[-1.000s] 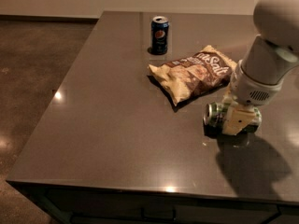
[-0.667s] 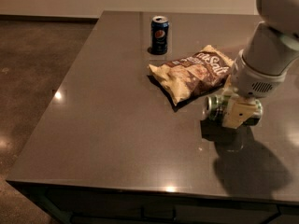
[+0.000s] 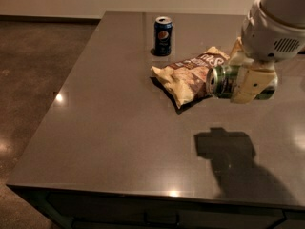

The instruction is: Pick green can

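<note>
so the gripper (image 3: 240,78) is over on the right side of the surface (image 3: 105,128), jaws clamped on the green can (image 3: 220,81). can is lying sideways in the grip, silver top facing left, and it looks to be up off the surface, with a dark shadow (image 3: 224,149) sitting below it. the can's top end is just beside the chip bag (image 3: 188,75), can't tell if they touch. blue can (image 3: 163,36) stands upright further back, apart from the bag
</note>
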`<action>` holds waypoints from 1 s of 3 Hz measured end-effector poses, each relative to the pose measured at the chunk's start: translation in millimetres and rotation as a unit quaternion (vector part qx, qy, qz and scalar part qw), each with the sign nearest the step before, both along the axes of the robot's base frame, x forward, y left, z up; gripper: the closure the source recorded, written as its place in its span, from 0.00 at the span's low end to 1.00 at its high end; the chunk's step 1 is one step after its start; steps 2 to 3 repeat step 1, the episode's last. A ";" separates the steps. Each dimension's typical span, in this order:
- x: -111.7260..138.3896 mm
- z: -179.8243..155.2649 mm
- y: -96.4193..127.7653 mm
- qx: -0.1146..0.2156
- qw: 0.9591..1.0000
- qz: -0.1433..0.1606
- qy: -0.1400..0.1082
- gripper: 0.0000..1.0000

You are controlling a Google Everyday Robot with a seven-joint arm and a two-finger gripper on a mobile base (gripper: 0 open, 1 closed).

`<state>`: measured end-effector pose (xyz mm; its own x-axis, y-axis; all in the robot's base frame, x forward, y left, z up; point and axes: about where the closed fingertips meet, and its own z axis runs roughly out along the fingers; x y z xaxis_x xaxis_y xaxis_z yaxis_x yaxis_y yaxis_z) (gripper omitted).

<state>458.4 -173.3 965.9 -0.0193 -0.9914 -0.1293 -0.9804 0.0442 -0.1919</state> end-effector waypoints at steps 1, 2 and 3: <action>0.3 2.5 0.6 0.001 1.000 0.000 -0.002 1.00; 0.3 2.5 0.6 0.001 1.000 0.000 -0.002 1.00; 0.3 2.5 0.6 0.001 1.000 0.000 -0.002 1.00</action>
